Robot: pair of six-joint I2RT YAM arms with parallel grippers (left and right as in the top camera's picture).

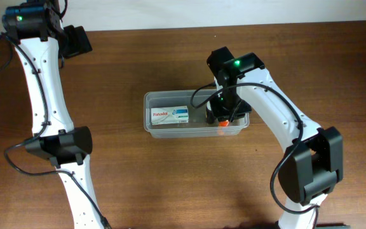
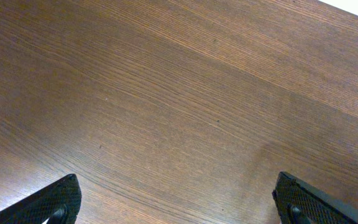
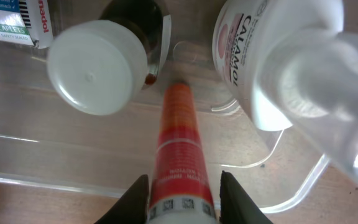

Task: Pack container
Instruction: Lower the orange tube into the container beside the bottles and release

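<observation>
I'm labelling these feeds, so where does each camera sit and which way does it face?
Overhead: fixed above, facing straight down on table, container, left arm, right arm.
Left wrist: on the left arm, facing bare tabletop; open left gripper at frame bottom.
Right wrist: on the right arm, facing into the container; right gripper straddles an orange tube.
Shared: overhead and right wrist both show container and Panadol box.

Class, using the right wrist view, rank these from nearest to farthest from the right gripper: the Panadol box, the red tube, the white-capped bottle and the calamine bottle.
1. The red tube, between the fingers of the right gripper.
2. The white-capped bottle, upper left, and the calamine bottle, upper right: too close to call.
3. The Panadol box, far top-left corner.
</observation>
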